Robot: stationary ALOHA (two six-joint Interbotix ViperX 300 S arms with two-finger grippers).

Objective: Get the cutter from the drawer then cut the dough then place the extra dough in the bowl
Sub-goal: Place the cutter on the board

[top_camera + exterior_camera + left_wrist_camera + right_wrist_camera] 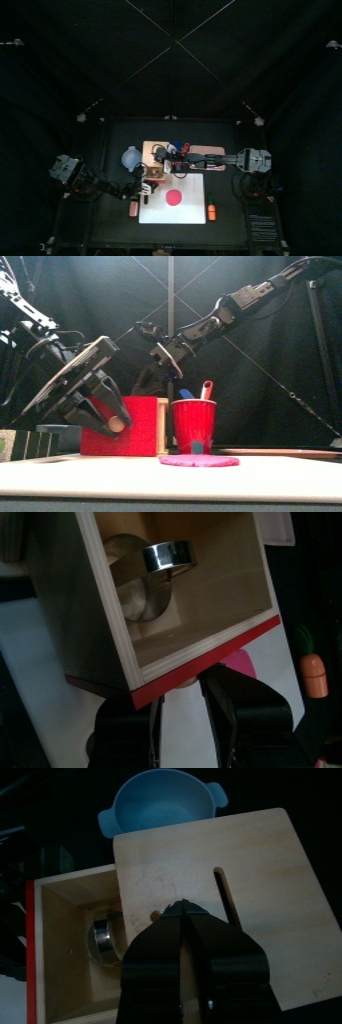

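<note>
Currently: cutter [104, 936] in open drawer [67, 983]. My right gripper [187, 911] (jaws together) above box [254, 858]; left gripper [181, 697] at drawer, state untellable. Risk — unopened jaws shove cutter, no grasp.

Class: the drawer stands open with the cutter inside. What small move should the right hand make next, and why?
Probably shift the right hand from over the wooden box top to hover over the cutter. The drawer is already open, the cutter lies bare inside, the left hand is at the red drawer front, and the right hand holds nothing.
</note>
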